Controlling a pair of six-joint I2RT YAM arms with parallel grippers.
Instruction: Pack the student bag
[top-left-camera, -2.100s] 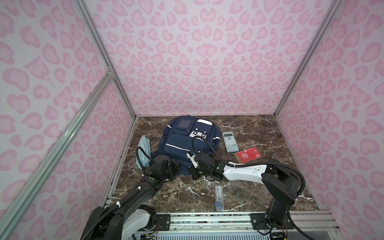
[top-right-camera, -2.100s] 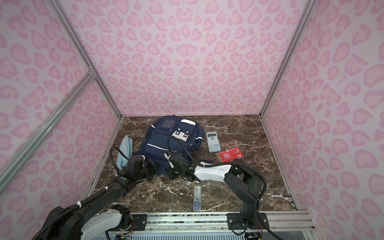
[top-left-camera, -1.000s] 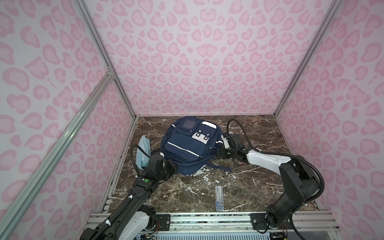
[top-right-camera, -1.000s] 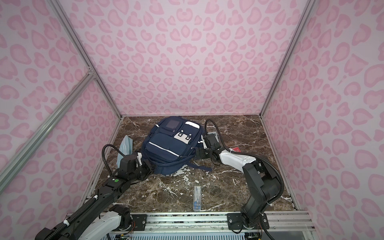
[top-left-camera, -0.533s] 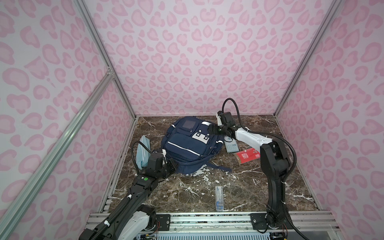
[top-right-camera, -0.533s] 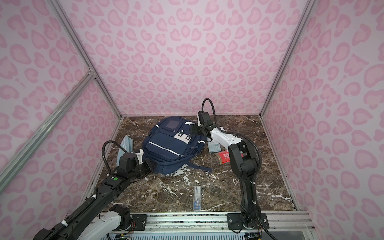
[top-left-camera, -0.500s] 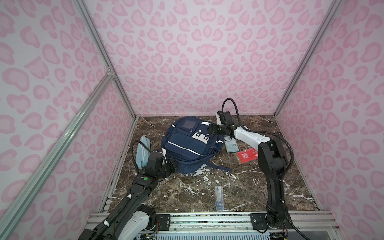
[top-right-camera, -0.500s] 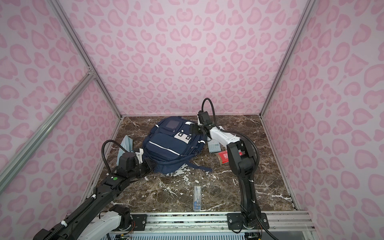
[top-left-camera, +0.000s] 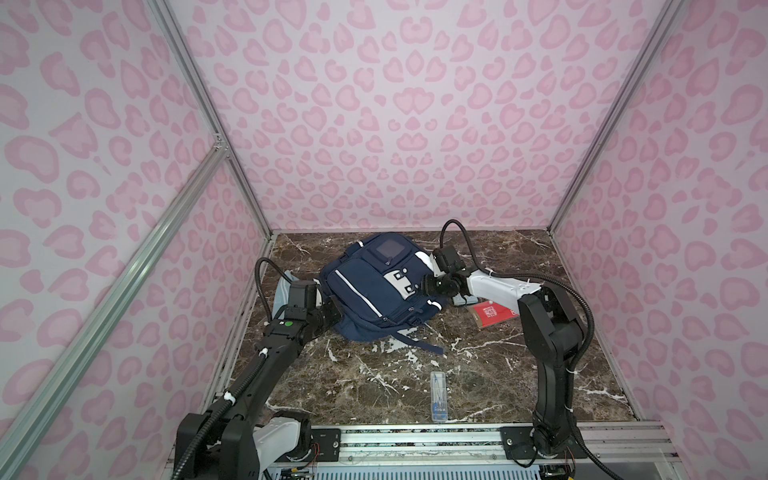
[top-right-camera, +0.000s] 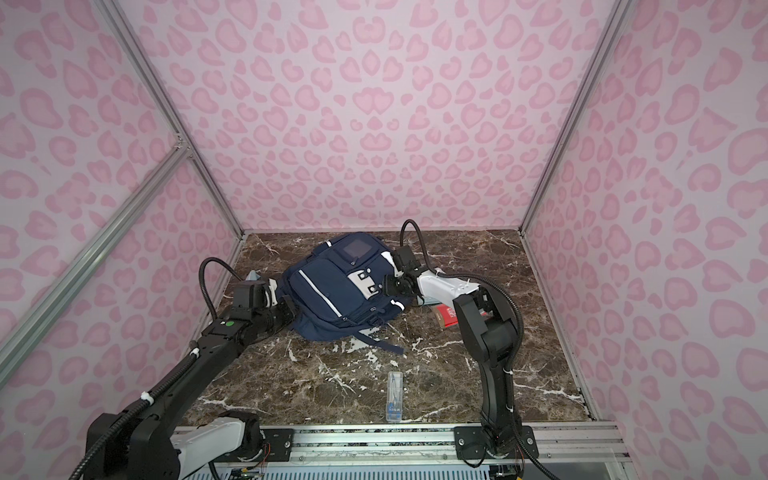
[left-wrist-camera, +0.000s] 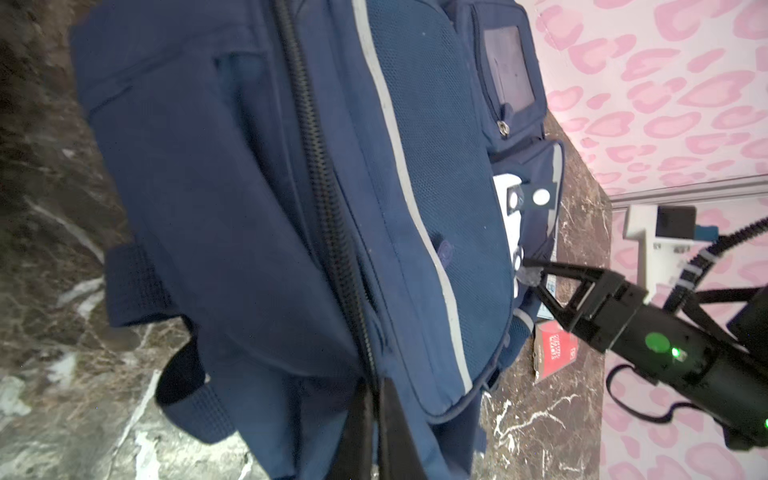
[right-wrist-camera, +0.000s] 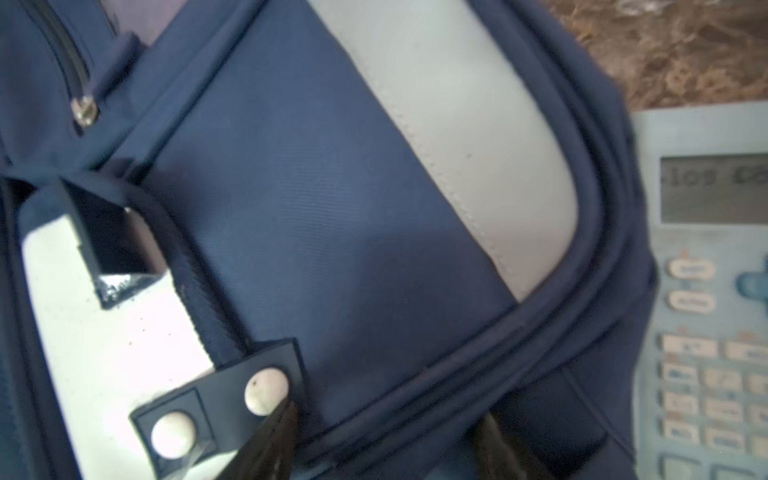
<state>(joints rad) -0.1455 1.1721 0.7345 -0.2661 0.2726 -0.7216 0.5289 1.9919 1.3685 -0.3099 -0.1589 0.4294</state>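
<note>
Navy student bag (top-left-camera: 370, 291) lies mid-tabletop (top-left-camera: 374, 386), toward back. Left gripper (top-left-camera: 333, 314) jaws pinched shut on its near-left edge by zip; right gripper (top-left-camera: 424, 286) jaws apart, straddling right edge beside white patch.

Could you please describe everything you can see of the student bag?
The student bag is navy fabric with grey-white reflective stripes, a white patch with snap tabs, a window pocket and black zips. It lies front-up, slumped, on the marble table, one strap trailing forward. The left gripper is shut on its main zip's end; the right gripper, open, straddles its piped edge.
</note>
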